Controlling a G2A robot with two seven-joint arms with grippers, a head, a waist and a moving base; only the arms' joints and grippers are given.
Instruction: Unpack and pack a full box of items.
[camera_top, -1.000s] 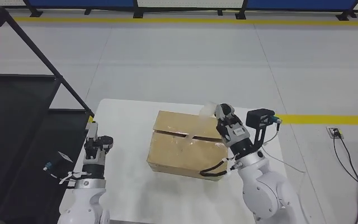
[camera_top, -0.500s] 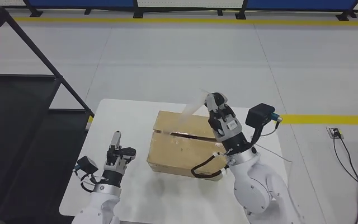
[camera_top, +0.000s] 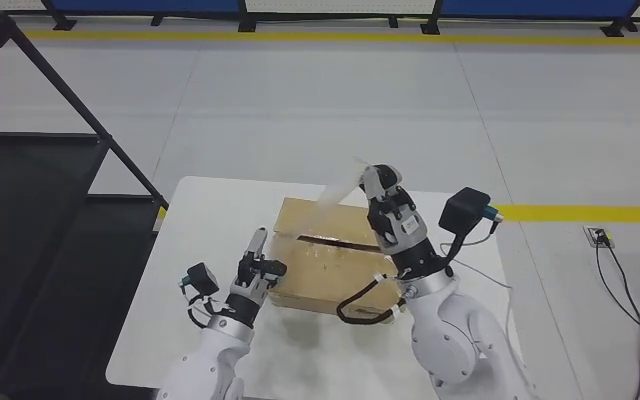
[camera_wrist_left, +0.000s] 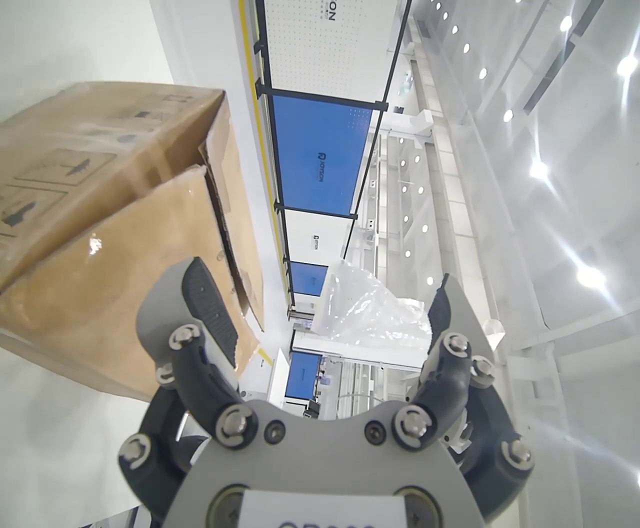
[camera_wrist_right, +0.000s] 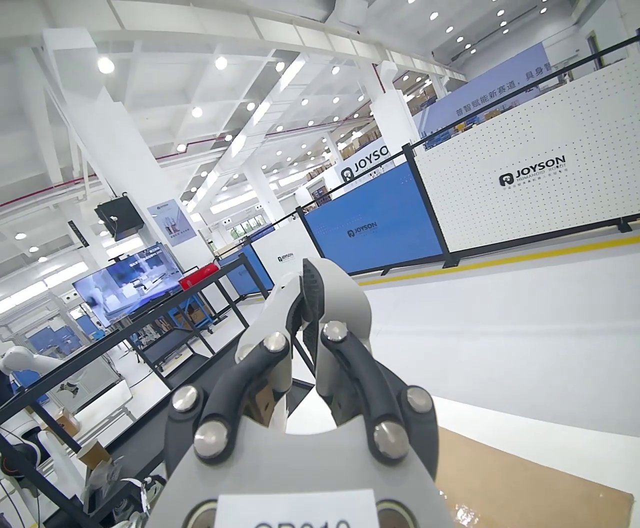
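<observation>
R jaws, shut on clear film (camera_top: 338, 187), hold it up above box (camera_top: 320, 272) — L jaws, open & empty, now at box's left edge; reaching for film's free end.

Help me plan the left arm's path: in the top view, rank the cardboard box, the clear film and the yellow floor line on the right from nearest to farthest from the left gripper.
From the left gripper:
1. cardboard box, just beside it.
2. clear film, in the right gripper above the box's far edge.
3. yellow floor line, far off to the right.
</observation>
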